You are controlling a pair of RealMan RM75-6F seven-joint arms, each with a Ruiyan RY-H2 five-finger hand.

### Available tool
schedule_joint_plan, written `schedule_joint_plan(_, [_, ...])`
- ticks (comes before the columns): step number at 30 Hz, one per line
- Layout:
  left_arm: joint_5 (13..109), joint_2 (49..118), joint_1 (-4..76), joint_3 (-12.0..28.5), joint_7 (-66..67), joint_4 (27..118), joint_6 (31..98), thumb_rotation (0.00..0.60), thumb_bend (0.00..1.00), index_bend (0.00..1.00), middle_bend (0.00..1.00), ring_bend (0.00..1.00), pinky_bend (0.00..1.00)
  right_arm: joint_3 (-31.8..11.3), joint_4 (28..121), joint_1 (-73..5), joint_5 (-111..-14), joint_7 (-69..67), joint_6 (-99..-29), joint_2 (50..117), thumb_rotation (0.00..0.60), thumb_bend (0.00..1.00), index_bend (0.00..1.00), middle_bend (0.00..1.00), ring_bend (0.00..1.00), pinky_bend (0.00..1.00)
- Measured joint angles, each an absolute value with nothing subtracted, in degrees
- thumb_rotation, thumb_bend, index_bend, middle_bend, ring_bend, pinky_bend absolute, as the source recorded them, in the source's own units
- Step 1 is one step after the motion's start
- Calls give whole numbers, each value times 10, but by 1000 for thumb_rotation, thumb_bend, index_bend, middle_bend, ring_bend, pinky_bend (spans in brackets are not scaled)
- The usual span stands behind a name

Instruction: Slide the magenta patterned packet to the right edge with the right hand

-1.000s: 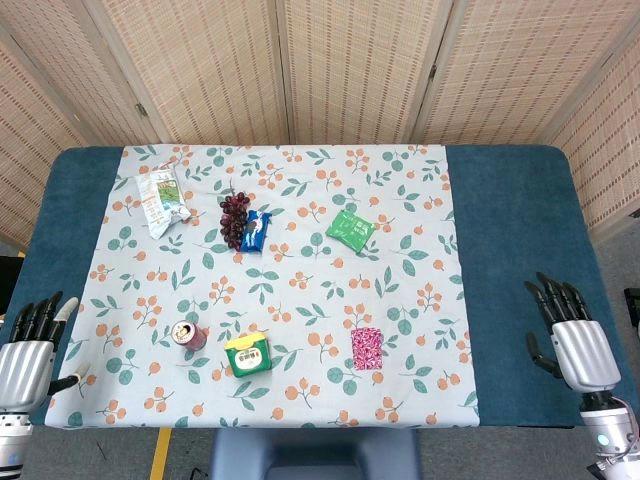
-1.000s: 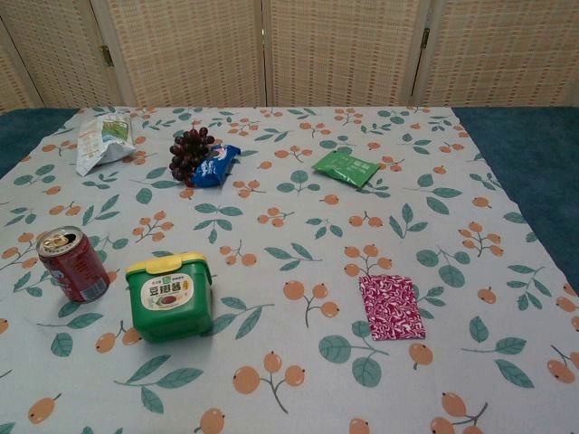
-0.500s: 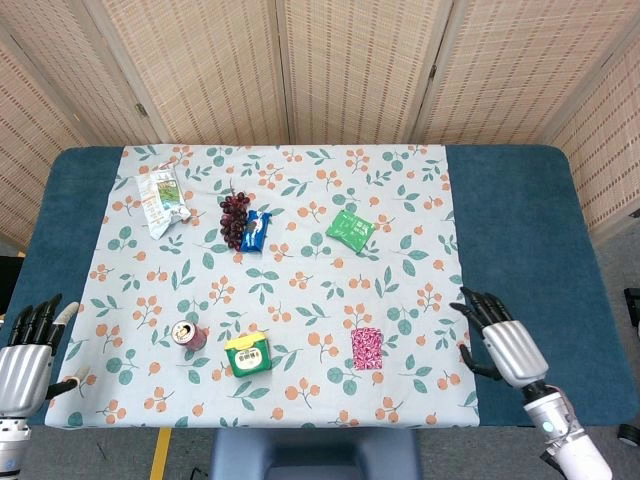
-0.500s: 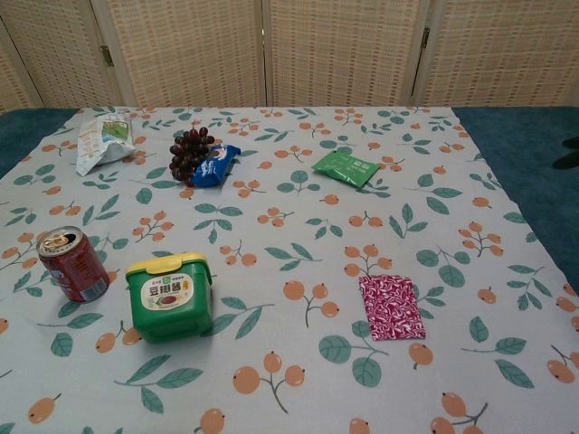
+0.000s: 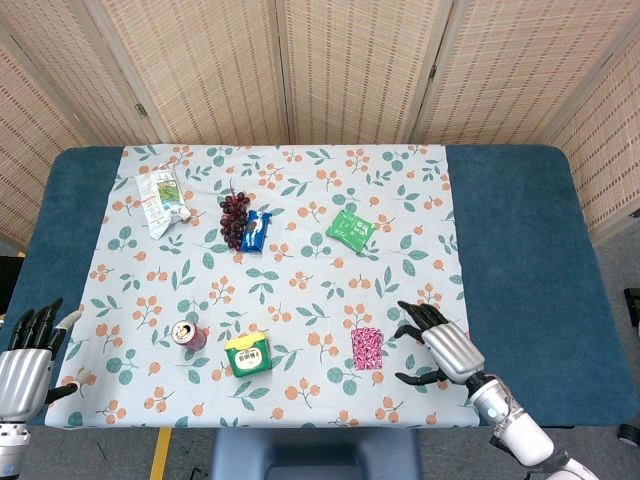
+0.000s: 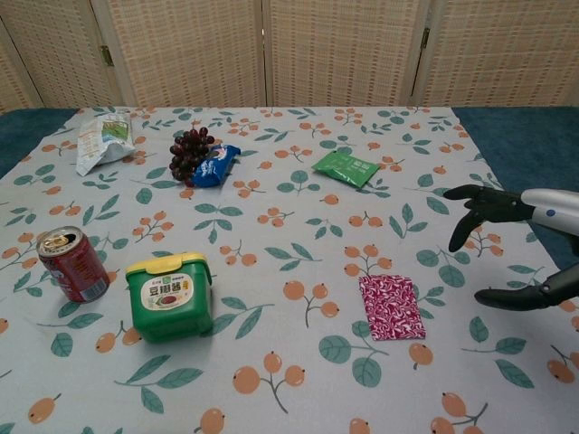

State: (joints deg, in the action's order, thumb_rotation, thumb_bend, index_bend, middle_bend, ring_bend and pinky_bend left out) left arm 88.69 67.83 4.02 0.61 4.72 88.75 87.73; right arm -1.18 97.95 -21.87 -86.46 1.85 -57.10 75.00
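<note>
Floral tablecloth [image 5: 300, 290], robot hand [image 5: 440, 345] beside magenta packet [image 5: 367, 348]

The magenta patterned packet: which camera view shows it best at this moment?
The chest view shows the magenta patterned packet best: it is large there and its pattern is clear. The head view shows the packet small but whole, lying flat, with the right hand close beside it and not touching.

Bare cloth separates the right hand [image 5: 438, 346] from the magenta packet [image 5: 367, 348], apparently unobstructed.
</note>
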Motion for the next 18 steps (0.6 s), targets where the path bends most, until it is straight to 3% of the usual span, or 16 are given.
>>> schedule_joint_plan(18, [886,679,39,2,34,879,869,600,239,192,53,87,0,-17,939,-275,-790,114,-507,848,329,206,330,8,0,0])
